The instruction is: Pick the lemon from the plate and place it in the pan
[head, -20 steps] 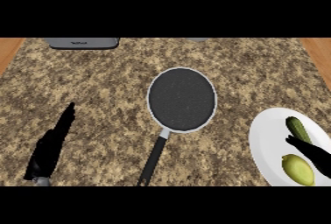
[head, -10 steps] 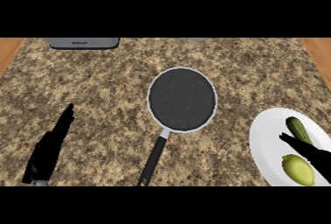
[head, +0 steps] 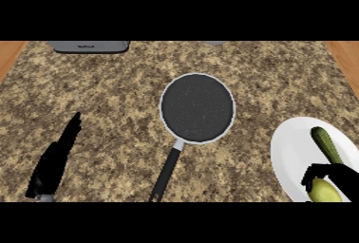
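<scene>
Over the last second very little moves on the counter. The right hand (head: 335, 174) has crept a touch closer round the lemon (head: 325, 191), its dark fingers now curling over the top and the left flank of the fruit, where a moment ago they sat a shade further off. The lemon itself has shifted a little towards the robot, but it still lies on the white plate (head: 291, 152) at the right edge of the counter, near the lower end, with a long green vegetable (head: 326, 144) just beyond it on the same plate.

To my eye this is the closing of the grasp, not yet the lift. The fingers wrap the lemon, though the lower part of the hand is cut off by the edge of the view, so I cannot see how fully they enclose it.

The pan (head: 197, 107) waits in the middle of the counter, bare inside, handle pointing towards the robot, well apart from the plate. The left hand (head: 57, 159) stays flat and straight-fingered at the lower left, resting, holding nothing.

Next comes raising the fruit clear of the plate's rim and carrying it leftwards to the pan; a round lemon could roll if the fingers sit only on top.
</scene>
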Action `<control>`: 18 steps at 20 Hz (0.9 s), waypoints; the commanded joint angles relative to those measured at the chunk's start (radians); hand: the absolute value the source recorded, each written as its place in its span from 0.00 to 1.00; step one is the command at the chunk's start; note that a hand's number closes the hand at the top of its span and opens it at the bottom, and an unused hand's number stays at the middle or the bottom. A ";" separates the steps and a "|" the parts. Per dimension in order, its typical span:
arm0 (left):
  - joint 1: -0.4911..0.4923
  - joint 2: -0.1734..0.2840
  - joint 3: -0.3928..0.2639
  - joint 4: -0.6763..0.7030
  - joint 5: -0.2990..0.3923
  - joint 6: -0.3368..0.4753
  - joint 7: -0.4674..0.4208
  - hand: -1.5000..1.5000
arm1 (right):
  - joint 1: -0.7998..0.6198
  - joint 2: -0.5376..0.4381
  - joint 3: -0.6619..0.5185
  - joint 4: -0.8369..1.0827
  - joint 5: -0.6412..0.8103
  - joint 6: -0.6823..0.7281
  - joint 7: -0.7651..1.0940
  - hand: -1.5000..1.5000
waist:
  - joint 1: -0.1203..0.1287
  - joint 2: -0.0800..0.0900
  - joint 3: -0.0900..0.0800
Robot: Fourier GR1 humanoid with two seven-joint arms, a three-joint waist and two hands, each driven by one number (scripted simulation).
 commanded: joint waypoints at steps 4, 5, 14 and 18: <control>0.017 -0.040 -0.024 -0.026 -0.049 0.015 0.015 0.50 | -0.009 0.004 -0.061 0.065 -0.031 -0.008 -0.078 1.00 | 0.000 0.001 0.001; 0.027 0.003 0.035 -0.011 0.016 -0.038 -0.028 0.50 | -0.015 0.006 -0.049 0.119 0.009 -0.077 -0.122 1.00 | 0.001 0.001 0.002; -0.023 -0.010 0.015 -0.003 -0.008 -0.016 0.033 0.50 | -0.104 0.179 -0.081 -0.147 0.272 -0.191 0.646 1.00 | -0.002 -0.001 -0.001; -0.012 -0.010 0.017 -0.030 0.011 -0.030 0.056 0.50 | -0.210 0.141 -0.053 -0.301 0.342 -0.304 0.611 1.00 | 0.010 -0.005 0.000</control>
